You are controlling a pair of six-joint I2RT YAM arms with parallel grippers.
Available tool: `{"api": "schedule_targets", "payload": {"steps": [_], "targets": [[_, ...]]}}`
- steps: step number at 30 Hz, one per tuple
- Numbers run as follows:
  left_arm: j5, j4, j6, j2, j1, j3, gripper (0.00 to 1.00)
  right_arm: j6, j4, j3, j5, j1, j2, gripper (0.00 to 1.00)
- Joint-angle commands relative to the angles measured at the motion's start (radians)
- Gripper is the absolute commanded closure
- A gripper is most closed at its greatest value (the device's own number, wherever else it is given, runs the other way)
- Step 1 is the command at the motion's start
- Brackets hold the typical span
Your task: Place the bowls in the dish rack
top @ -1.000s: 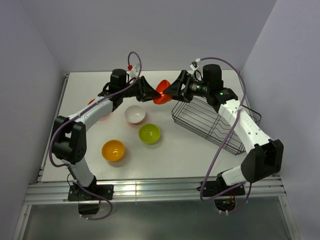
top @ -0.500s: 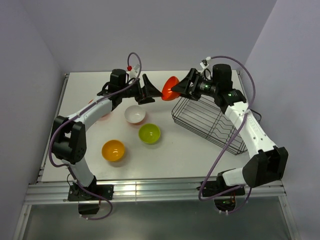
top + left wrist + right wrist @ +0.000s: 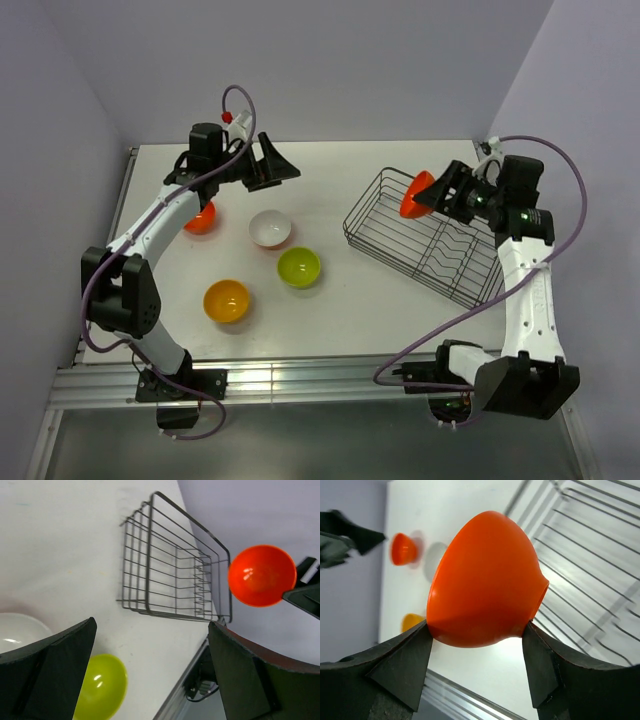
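My right gripper [image 3: 432, 196] [image 3: 477, 630] is shut on a red-orange bowl [image 3: 416, 194] [image 3: 485, 580], holding it tilted in the air above the far end of the dark wire dish rack [image 3: 430, 245] [image 3: 600, 555]. In the left wrist view that bowl [image 3: 261, 575] hangs beyond the rack [image 3: 165, 580]. My left gripper [image 3: 284, 170] [image 3: 151, 625] stands open and empty above the table's far middle. On the table lie a second red-orange bowl [image 3: 201, 217], a white bowl [image 3: 270, 228], a lime green bowl [image 3: 298, 267] and a yellow-orange bowl [image 3: 227, 300].
The rack holds no bowls and sits askew at the table's right, near the right wall. Purple cables loop off both arms. A metal rail [image 3: 300, 378] runs along the near table edge.
My left gripper opened, let go of the red-orange bowl and drew back to the left. The right gripper carried that bowl to the right, over the rack.
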Motion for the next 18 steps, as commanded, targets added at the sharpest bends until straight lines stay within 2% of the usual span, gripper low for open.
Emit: {"api": "schedule_targets", "payload": {"steps": [1, 5, 8, 14, 18], "targets": [[-0.040, -0.071, 0.072, -0.043, 0.034, 0.049, 0.01, -0.206, -0.177, 0.042, 0.040, -0.071, -0.063, 1.00], [-0.085, -0.165, 0.165, -0.051, 0.042, 0.095, 0.01, -0.341, -0.303, 0.111, 0.102, -0.186, -0.043, 1.00], [-0.109, -0.201, 0.196, -0.062, 0.046, 0.106, 0.00, -0.419, -0.395, 0.177, 0.197, -0.224, 0.008, 1.00], [-0.194, -0.345, 0.257, -0.037, 0.055, 0.193, 0.01, -0.476, -0.513, 0.263, 0.390, -0.281, 0.110, 1.00], [-0.202, -0.349, 0.262, -0.052, 0.075, 0.186, 0.01, -0.467, -0.531, 0.286, 0.501, -0.302, 0.175, 1.00]]}}
